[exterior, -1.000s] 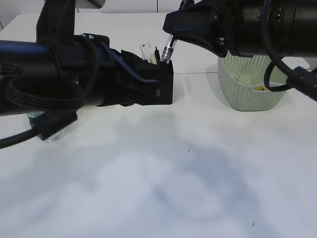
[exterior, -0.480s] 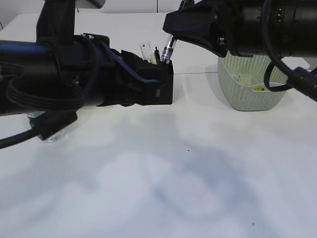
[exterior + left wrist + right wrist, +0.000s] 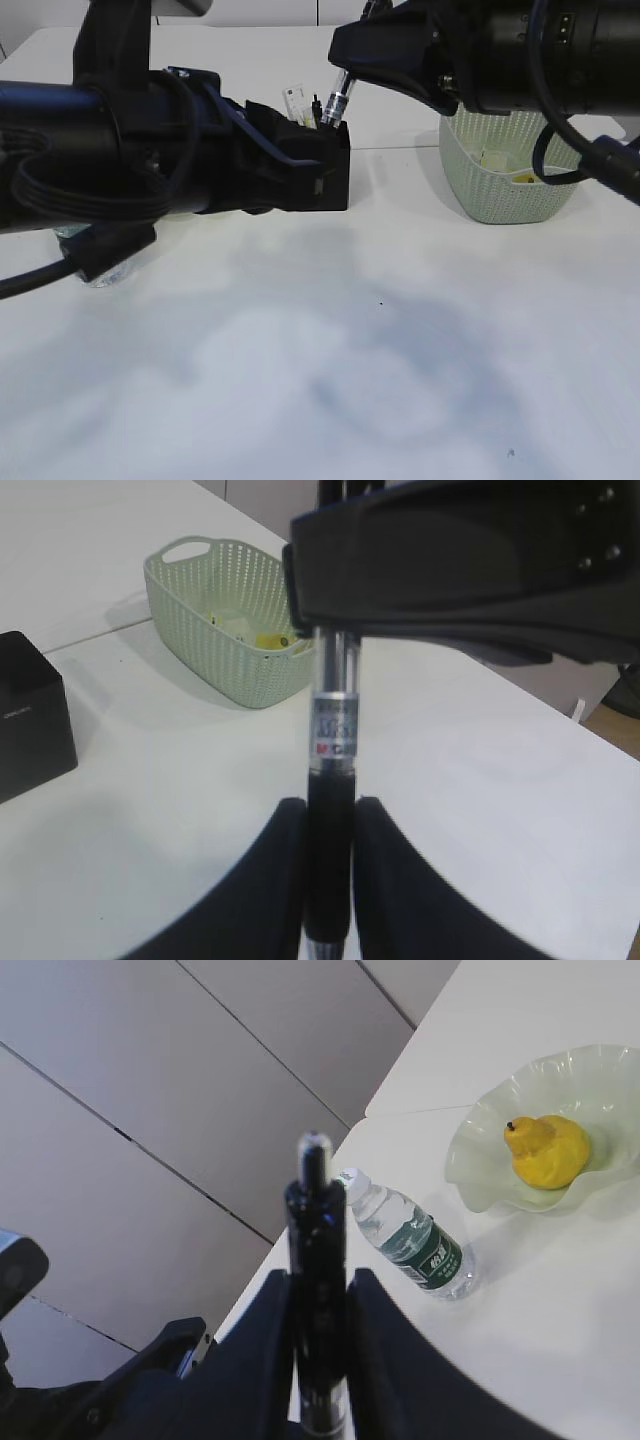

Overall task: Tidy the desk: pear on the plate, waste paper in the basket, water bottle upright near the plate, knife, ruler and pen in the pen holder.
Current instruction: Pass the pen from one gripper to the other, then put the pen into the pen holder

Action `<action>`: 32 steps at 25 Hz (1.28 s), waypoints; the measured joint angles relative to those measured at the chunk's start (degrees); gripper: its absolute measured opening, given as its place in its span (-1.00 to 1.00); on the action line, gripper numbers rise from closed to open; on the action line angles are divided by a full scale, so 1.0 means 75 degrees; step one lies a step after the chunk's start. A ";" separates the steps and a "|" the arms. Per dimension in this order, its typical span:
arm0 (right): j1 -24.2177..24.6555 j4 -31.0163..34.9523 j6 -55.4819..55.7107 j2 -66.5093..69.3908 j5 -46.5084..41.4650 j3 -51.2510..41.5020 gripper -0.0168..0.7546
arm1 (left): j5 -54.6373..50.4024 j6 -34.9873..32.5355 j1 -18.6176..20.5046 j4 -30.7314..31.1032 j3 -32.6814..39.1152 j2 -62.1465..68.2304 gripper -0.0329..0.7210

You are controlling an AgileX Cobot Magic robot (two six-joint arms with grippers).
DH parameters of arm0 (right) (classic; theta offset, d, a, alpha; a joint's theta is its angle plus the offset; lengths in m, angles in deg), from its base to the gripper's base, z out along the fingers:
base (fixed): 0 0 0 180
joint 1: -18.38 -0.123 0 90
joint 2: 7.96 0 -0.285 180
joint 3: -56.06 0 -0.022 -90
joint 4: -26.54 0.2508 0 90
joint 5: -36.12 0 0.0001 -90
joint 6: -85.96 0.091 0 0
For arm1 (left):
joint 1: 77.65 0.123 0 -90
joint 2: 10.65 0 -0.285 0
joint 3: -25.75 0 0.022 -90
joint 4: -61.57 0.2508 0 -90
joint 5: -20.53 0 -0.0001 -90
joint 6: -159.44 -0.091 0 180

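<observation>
The pear (image 3: 545,1150) lies on the plate (image 3: 470,1175), on the left of the desk; the water bottle (image 3: 408,1235) stands beside it. Both grippers, left gripper (image 3: 330,865) and right gripper (image 3: 318,1345), clamp the pen (image 3: 331,770), not yet in the pen holder (image 3: 325,175).

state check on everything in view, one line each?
pen: held at both ends, left gripper and right gripper both shut on it
pear: on the plate
water bottle: upright beside the plate, cap on
basket: upright, scraps inside
pen holder: upright, items sticking out the top
</observation>
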State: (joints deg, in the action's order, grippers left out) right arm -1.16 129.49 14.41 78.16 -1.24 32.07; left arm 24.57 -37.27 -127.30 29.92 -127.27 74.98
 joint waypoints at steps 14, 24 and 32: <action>0.0000 0.0000 0.0000 0.0000 -0.0148 0.0000 -0.56 | 0.0017 0.0000 0.0000 0.0000 0.0000 0.0000 -0.59; 0.0000 0.0000 -0.0371 0.0000 -0.0163 0.0000 -0.57 | 0.0017 0.0000 0.0000 -0.0081 0.0000 0.0000 -0.51; 0.0000 0.0000 -0.0682 0.0000 -0.0163 0.0000 -0.57 | 0.0004 0.0000 0.0000 -0.0081 0.0000 0.0000 -0.41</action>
State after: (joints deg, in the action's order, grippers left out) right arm -1.16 129.49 9.29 78.16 -2.46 32.07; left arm 24.60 -37.27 -127.30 29.31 -127.27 74.98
